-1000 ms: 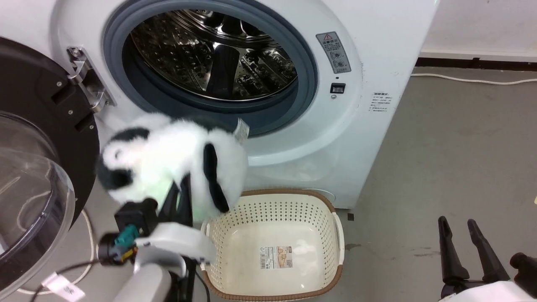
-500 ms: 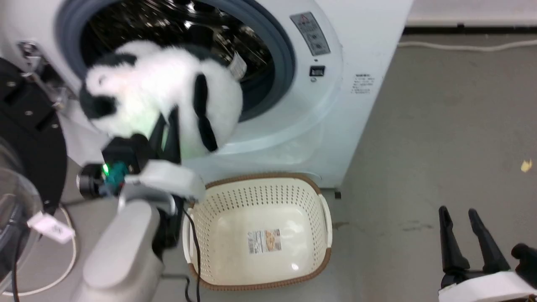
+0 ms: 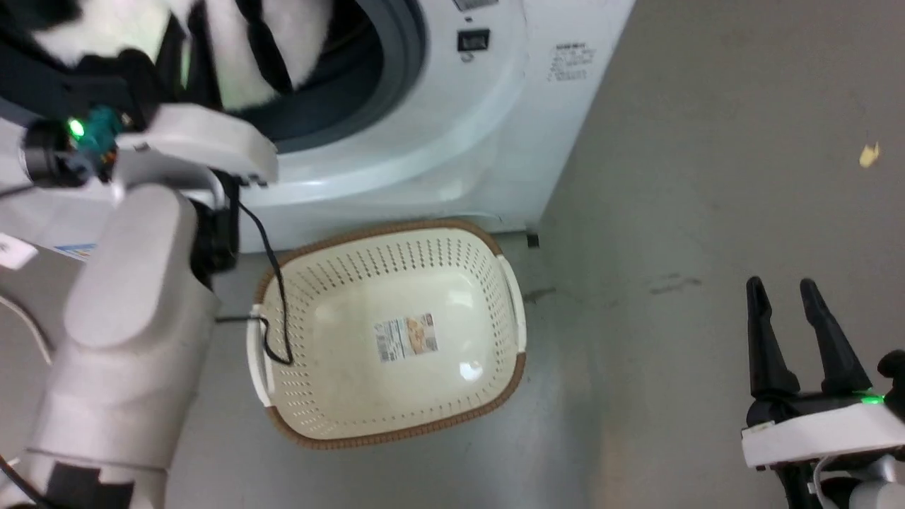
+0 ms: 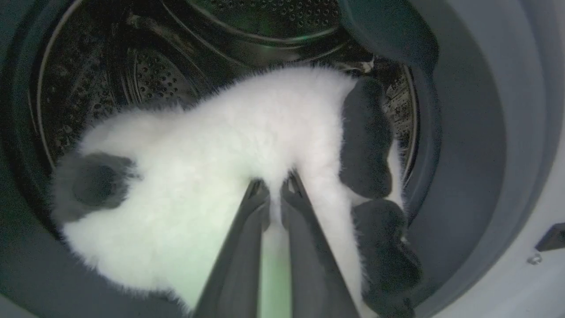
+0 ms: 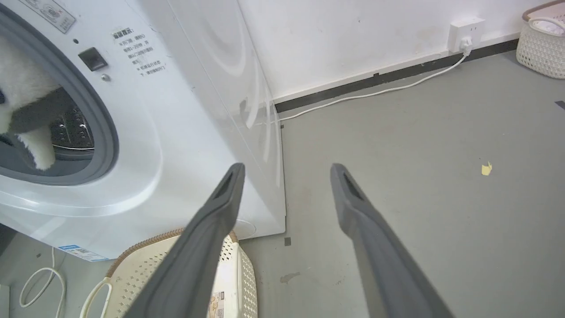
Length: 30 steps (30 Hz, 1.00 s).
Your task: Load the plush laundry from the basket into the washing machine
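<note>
Here the loading step is under way: the left gripper (image 4: 276, 190), jaws clamped on a pinch of white fur, holds the plush laundry (image 4: 198, 176) in the porthole (image 3: 385, 85) of the washing machine (image 3: 452, 162), beyond the basket (image 3: 396, 433) on the near floor (image 3: 707, 141). Next, probably, it calls for a push farther in, then release. The right gripper (image 3: 780, 286) hangs at the right, jaws apart.

Plush laundry (image 4: 247, 145): white with black patches. Basket (image 3: 396, 258): cream, perforated, brown woven-look rim. Washing machine (image 3: 438, 155): white, grey gasket (image 5: 106, 145). Floor (image 3: 707, 177): grey.

Washing machine (image 5: 198, 110) stickers (image 5: 140, 52) illegible
</note>
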Motion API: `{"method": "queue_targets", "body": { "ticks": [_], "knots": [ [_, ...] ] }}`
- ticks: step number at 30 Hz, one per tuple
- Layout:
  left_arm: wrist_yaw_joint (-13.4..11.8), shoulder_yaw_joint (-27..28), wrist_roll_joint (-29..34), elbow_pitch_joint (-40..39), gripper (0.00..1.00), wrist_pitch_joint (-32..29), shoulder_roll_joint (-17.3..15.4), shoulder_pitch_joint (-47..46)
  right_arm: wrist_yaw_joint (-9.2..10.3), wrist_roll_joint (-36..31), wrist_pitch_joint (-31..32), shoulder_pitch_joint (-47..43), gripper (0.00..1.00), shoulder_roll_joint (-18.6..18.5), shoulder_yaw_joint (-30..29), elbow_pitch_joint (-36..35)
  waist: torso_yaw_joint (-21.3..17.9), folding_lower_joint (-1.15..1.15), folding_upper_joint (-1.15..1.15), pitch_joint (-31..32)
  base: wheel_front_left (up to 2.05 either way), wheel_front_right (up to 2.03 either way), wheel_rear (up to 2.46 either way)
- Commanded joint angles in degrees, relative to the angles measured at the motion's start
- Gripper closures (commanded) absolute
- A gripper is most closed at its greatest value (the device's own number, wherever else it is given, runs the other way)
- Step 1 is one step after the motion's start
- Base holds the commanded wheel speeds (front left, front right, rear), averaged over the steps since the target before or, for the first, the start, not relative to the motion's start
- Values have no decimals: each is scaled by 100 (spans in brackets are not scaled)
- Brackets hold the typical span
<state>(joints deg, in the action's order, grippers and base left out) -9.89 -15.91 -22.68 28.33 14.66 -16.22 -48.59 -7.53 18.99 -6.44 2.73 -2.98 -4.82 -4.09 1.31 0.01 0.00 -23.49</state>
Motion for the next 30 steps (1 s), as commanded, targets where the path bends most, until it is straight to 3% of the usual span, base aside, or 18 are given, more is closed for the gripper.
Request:
{"method": "queue_targets", "body": {
  "ticks": [1,16,30],
  "knots": [
    [13,43,66,85,100,29,-109,-294,4,16,-23,126,0,10,22,-50,-280,-1,0,-436,0,0,0],
    [-51,86,371,250,100,-745,-778,-2269,4,158,-145,293,0,10,-100,-319,-642,-1,0,-1843,0,0,0],
    [-320,230,413,6,100,-1273,-1112,-3042,4,259,-199,381,0,-135,-179,-521,-650,-1,0,-2477,0,0,0]
  ]
}}
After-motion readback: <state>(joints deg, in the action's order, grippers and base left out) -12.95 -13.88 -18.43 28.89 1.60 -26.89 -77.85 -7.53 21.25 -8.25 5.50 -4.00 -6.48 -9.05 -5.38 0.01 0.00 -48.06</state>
